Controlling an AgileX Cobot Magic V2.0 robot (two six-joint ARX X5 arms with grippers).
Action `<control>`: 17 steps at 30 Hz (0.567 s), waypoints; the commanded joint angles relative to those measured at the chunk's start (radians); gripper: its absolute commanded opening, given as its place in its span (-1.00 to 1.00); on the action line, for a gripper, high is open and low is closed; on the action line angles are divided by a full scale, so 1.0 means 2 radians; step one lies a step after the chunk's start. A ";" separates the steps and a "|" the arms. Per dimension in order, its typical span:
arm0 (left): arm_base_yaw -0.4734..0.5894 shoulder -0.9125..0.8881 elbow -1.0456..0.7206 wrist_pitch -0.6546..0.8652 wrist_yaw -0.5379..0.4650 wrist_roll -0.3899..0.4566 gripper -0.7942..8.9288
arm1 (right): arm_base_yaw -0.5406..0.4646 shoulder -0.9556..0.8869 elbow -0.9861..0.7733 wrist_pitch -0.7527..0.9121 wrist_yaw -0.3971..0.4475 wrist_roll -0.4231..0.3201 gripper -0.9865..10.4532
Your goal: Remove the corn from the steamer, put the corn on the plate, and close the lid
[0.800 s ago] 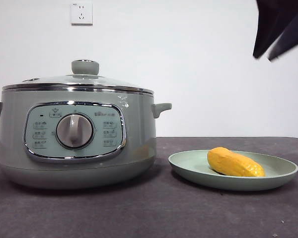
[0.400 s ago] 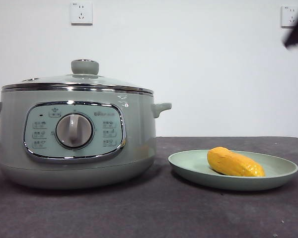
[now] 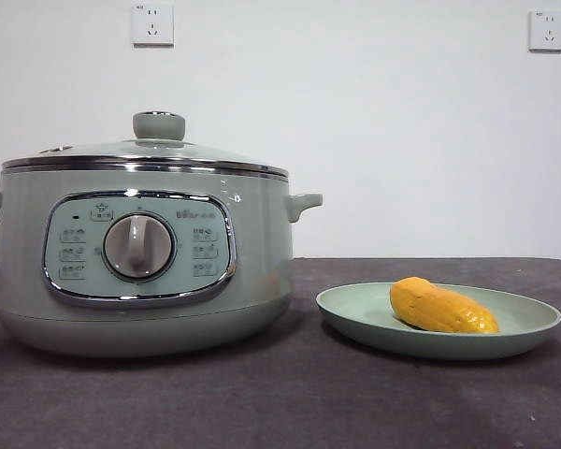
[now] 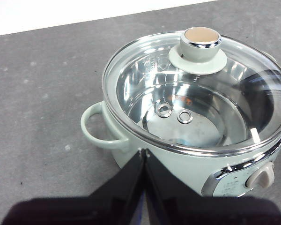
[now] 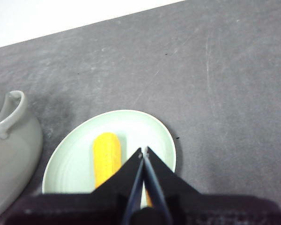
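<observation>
A: Corn [image 3: 441, 308] is lying on the plate [image 3: 355, 309]; lid [image 4: 196, 89] is sitting seated on the steamer [image 3: 262, 271].

B: Both hands are hovering closed and empty: left hand [image 4: 144, 154] short of the steamer, right hand [image 5: 144, 152] short of the plate. Judging nothing remains; best keeping clear.

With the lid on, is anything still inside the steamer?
Through the glass lid, the steamer shows only its bare shiny metal bowl; no food is visible. The near inner wall is hidden by the rim. The corn lies on the plate.
</observation>
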 commanded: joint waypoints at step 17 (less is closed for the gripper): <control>0.052 -0.113 -0.028 0.048 -0.013 0.044 -0.84 | 0.000 -0.001 -0.001 -0.001 0.002 0.014 -0.82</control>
